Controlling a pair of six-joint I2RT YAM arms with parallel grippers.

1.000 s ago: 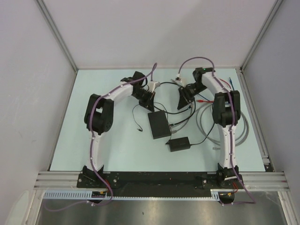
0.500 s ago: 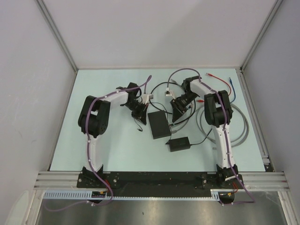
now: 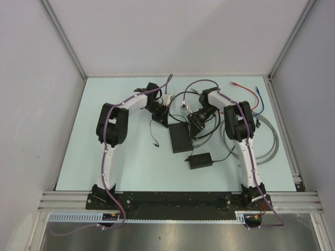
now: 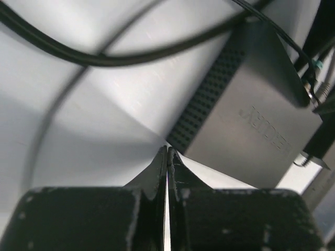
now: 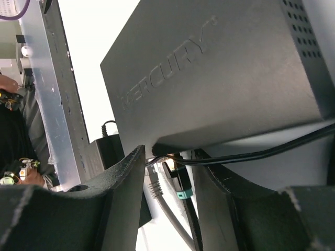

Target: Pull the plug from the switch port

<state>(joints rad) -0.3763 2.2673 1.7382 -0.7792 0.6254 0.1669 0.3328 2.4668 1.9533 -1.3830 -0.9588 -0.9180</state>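
The switch, a flat matte-black box, lies mid-table. It shows in the right wrist view marked MERCURY, and in the left wrist view. In its port edge sit a black plug with a teal band and a grey plug. My right gripper is open at that edge, and in its wrist view its jaws stand on either side of both plugs without pressing them. My left gripper is shut and empty, its tips at the switch's vented corner.
The black power-adapter brick lies in front of the switch and also shows in the right wrist view. A grey cable coil lies on the right. Red and blue leads lie at the back right. A thin black cable loops near the left gripper.
My right gripper has moved down-left to the switch's port edge. My left gripper dipped toward me, then came back to the switch's far-left corner. The switch has shifted slightly to the right and back.
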